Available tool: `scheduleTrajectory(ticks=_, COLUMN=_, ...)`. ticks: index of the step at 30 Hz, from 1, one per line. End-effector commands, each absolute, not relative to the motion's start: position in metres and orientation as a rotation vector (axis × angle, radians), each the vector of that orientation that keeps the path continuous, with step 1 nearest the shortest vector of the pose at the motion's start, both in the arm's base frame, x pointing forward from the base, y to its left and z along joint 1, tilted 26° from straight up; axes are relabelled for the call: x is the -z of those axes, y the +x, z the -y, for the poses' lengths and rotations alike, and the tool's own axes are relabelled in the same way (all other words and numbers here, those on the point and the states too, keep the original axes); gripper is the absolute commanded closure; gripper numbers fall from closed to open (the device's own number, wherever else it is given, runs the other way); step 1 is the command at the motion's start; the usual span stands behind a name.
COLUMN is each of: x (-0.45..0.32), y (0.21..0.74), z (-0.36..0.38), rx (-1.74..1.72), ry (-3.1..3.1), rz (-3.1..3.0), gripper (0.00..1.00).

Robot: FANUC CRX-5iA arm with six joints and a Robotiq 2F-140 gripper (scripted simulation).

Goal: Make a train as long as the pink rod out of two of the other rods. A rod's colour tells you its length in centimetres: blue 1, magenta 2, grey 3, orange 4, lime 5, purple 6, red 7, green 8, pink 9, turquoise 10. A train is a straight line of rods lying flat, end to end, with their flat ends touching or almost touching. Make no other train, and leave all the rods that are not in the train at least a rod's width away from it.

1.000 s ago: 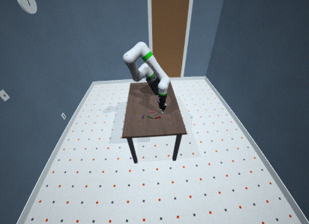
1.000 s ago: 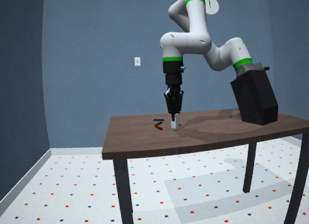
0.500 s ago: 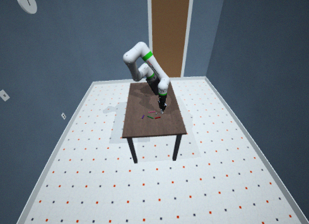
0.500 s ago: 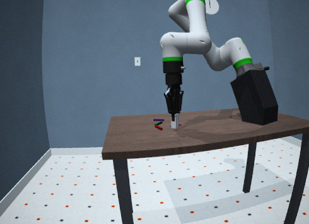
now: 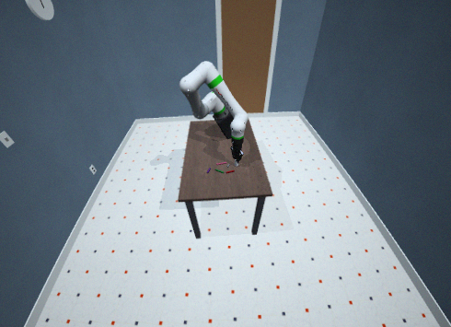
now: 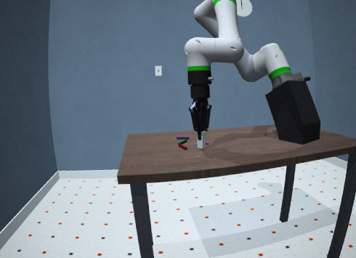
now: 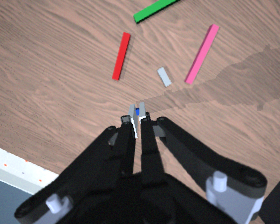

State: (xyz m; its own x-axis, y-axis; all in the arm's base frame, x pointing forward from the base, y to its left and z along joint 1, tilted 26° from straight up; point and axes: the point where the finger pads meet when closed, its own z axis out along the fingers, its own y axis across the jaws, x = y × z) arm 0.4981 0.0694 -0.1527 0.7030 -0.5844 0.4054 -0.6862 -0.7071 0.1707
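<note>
My gripper (image 5: 237, 164) (image 6: 201, 146) (image 7: 138, 110) is shut on the small blue rod (image 7: 137, 112), low over the table; any gap beneath is too small to tell. The pink rod (image 5: 222, 163) (image 6: 207, 143) (image 7: 202, 54) lies flat, mostly hidden behind the fingers in the exterior view. The green rod (image 5: 219, 171) (image 6: 182, 142) (image 7: 155, 10) lies flat at an angle to the red rod (image 5: 230, 171) (image 6: 182, 147) (image 7: 121, 56), with a gap between them in the wrist view. The grey rod (image 5: 228, 165) (image 7: 164, 77) lies between red and pink, nearest the fingertips.
The purple rod (image 5: 208, 170) (image 6: 182, 138) lies apart, beyond the green rod's far end from red, outside the wrist view. All rods lie on the brown table (image 5: 225, 188) (image 6: 152, 161). The arm's black base (image 6: 294, 112) stands at the table's other end.
</note>
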Motion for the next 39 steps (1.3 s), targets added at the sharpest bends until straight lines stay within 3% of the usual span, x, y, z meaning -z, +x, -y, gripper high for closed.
scheduleTrajectory(ticks=1, x=0.1543, y=0.4985, z=-0.0688, rx=-0.467, ry=2.604, rz=1.0, gripper=0.97)
scheduleTrajectory(ticks=39, x=0.162, y=0.5001, z=-0.0654, rx=-0.466, ry=2.604, rz=1.0, gripper=0.97)
